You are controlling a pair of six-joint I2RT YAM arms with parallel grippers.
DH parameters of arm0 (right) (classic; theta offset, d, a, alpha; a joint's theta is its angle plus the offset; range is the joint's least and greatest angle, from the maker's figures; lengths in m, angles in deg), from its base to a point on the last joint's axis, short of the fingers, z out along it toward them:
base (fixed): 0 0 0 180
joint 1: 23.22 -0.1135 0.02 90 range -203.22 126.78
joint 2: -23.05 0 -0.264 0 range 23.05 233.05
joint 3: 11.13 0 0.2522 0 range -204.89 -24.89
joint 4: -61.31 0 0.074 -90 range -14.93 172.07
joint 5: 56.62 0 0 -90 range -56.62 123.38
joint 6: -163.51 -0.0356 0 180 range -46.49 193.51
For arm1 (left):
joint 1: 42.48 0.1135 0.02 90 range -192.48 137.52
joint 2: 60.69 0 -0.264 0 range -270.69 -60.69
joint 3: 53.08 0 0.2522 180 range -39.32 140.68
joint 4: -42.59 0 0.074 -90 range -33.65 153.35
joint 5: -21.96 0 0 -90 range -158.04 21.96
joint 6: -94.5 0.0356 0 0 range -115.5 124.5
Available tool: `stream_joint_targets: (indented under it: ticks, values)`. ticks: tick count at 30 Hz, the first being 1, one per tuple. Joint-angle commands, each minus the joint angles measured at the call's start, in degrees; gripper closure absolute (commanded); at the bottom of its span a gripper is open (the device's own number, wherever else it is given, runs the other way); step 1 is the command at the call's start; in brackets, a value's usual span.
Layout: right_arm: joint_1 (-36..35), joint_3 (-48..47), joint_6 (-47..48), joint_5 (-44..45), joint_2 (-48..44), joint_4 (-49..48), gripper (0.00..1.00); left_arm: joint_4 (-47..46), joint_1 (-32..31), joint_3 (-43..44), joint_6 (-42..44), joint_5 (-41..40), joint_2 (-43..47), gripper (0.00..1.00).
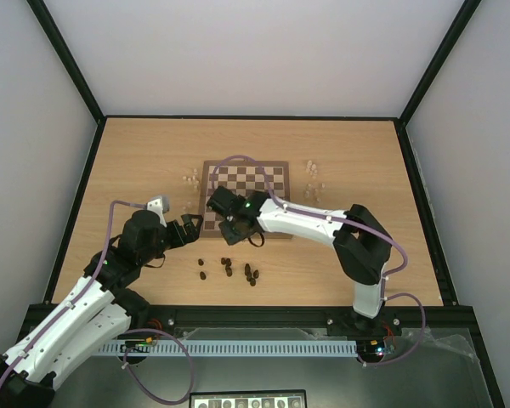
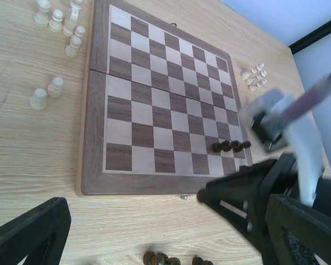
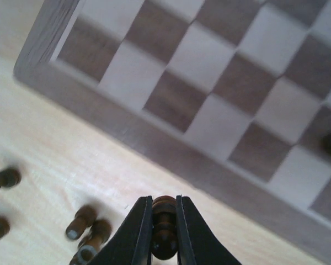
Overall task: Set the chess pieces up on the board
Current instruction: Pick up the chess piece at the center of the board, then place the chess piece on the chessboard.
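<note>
Just off the near edge of the board (image 3: pixel 171 160), I have the right gripper (image 3: pixel 164 207) clamped on a dark chess piece (image 3: pixel 164 234). My left gripper (image 1: pixel 185 231) gapes open by the board's near left corner.

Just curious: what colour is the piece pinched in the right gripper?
Dark brown chess piece; clearest in the right wrist view.

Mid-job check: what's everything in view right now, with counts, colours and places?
board: one, brown and cream checks, mid-table
pieces on board: four, dark, near-right corner area
loose dark pieces: several, on the table in front of the board
cream pieces: several, in clusters on the table left and right of the board
held piece: one, dark, above the table by the board's near edge
table: one, light wood
left arm: jaws open, empty, left of the board
right arm: jaws shut on the held piece
</note>
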Motion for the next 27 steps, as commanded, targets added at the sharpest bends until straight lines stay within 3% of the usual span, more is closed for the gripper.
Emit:
stream_joint_targets:
  ticks: [1,27]
  values:
    - [4.3,-2.8,2.2,1.7,-0.9,4.2,0.9,-0.2,0.0,-0.3,0.0,0.3,0.3,0.0]
    - [12.5,-6.5,5.4,0.2,8.2,2.1,0.86,-0.5,0.0,-0.3,0.2,-0.1,-0.9,0.0]
